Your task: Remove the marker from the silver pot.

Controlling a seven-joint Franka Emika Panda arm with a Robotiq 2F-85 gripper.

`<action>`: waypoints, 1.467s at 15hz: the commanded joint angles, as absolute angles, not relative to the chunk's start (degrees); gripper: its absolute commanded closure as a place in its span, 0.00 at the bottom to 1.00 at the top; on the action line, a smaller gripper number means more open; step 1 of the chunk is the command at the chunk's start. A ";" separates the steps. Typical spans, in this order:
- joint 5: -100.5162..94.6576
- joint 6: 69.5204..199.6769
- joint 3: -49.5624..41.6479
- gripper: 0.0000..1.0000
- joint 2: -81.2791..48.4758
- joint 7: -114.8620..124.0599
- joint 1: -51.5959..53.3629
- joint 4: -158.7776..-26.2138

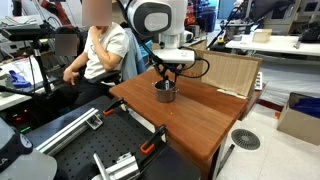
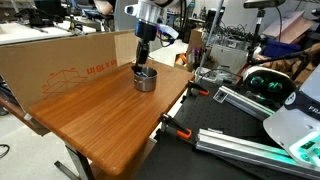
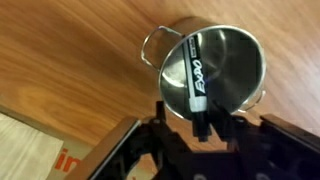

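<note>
Hovering gripper (image 3: pixel 197 120): jaws apart, straddling the marker (image 3: pixel 193 75) at its near end, seemingly ready to pinch.
Marker: black, lying slanted inside the silver pot (image 3: pixel 235 70), so one end is reachable.
Pot: on wooden table (image 2: pixel 100 110).

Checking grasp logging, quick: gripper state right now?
Gripper: down at the marker in the silver pot; partly open.

The pot (image 1: pixel 164 92) stands open at the top, with only the marker (image 3: pixel 193 72) lying aslant inside, and the gripper (image 3: pixel 200 128) hangs just above its rim. Bare table (image 2: pixel 110 115) lies all round the pot. A cardboard box (image 2: pixel 60 55) walls off one long edge, a seated person (image 1: pixel 100 50) is close by another side, and clamps (image 2: pixel 180 131) jut at the front edge.
</note>
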State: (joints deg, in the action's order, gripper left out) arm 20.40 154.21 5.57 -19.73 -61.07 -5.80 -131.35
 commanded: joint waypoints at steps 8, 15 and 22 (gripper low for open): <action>17.73 152.53 8.58 0.00 -20.97 -59.32 -7.99 -129.20; 16.79 152.39 9.37 0.44 -21.15 -59.15 -7.36 -128.38; 15.94 151.77 9.93 0.96 -21.16 -59.06 -7.66 -128.32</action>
State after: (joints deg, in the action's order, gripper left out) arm 17.23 153.53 8.62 -20.70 -60.04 -6.08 -129.36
